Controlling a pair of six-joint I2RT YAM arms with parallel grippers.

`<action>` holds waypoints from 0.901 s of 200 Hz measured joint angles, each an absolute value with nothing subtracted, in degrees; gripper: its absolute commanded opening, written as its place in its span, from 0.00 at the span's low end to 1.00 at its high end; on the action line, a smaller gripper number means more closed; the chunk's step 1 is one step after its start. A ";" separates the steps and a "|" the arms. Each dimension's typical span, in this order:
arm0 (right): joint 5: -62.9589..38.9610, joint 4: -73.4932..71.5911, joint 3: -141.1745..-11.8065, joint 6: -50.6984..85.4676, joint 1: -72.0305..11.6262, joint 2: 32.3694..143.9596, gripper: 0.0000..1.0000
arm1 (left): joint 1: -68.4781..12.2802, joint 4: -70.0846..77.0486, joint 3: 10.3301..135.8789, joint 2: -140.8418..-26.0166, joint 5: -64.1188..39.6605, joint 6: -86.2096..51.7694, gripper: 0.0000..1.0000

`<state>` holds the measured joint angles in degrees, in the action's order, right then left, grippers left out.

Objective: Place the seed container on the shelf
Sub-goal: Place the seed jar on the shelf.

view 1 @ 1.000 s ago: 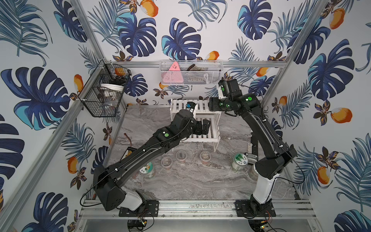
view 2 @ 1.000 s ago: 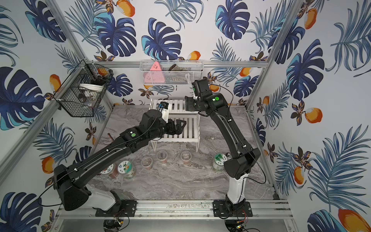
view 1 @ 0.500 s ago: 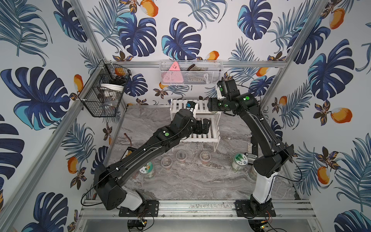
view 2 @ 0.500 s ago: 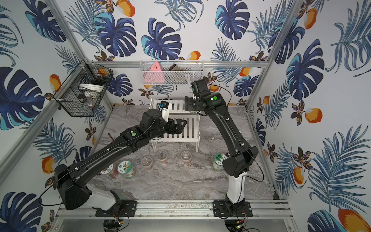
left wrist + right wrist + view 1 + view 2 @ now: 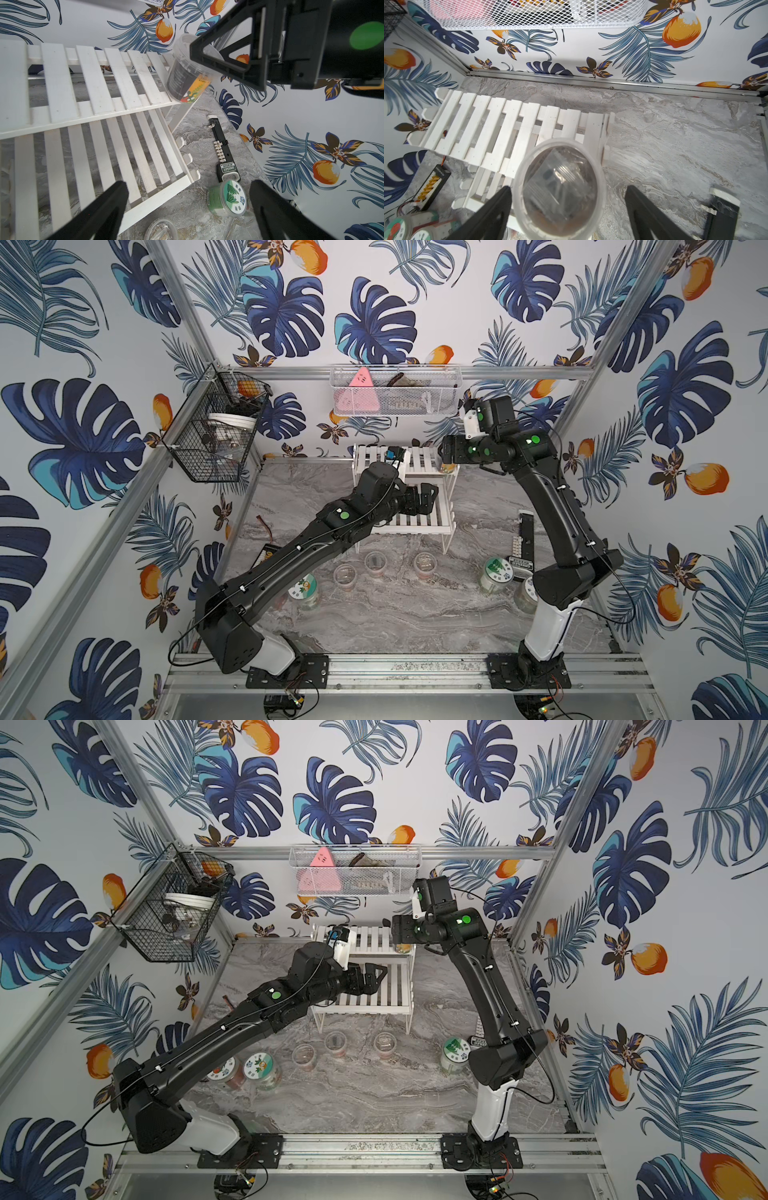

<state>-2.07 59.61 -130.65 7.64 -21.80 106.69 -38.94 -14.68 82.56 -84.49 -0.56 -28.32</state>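
The seed container (image 5: 560, 187), a clear tub with a dark packet inside, rests on the right end of the upper tier of the white shelf (image 5: 500, 124). My right gripper (image 5: 569, 188) stands open around it. One finger lies close to its side; the other is well apart. In both top views the container (image 5: 448, 467) (image 5: 402, 947) peeks out under the right gripper (image 5: 448, 462). In the left wrist view the container (image 5: 187, 70) looks tilted at the shelf's (image 5: 93, 83) end. My left gripper (image 5: 430, 497) (image 5: 188, 184) hangs open and empty over the lower tier.
A white mesh wall basket (image 5: 395, 393) hangs just above the shelf. A black wire basket (image 5: 216, 435) is on the left wall. Clear cups (image 5: 376, 562), a green-lidded jar (image 5: 228, 199) and a black tool (image 5: 222, 149) lie on the marble floor.
The right gripper's jaws have spread apart around the seed container, and the right wrist has shifted slightly right. The left arm has not moved.
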 measured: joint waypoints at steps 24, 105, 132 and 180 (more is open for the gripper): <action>-8.56 59.64 -129.34 3.38 -20.03 106.32 0.90 | -37.74 -15.29 82.94 -84.58 -2.63 -27.29 0.99; -12.88 60.97 -131.02 -1.13 -19.77 109.19 0.79 | -36.64 -15.35 84.40 -87.02 -7.81 -27.55 0.99; -12.38 60.88 -131.50 -0.86 -19.77 109.62 0.75 | -36.62 -15.05 85.21 -88.51 -9.43 -28.80 0.99; -8.58 56.88 -128.57 5.98 -20.21 108.57 0.73 | -36.60 -15.29 86.78 -90.13 -10.20 -30.81 0.99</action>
<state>-8.58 56.88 -128.57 5.98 -20.21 108.57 -36.60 -15.29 86.78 -90.13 -10.20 -30.81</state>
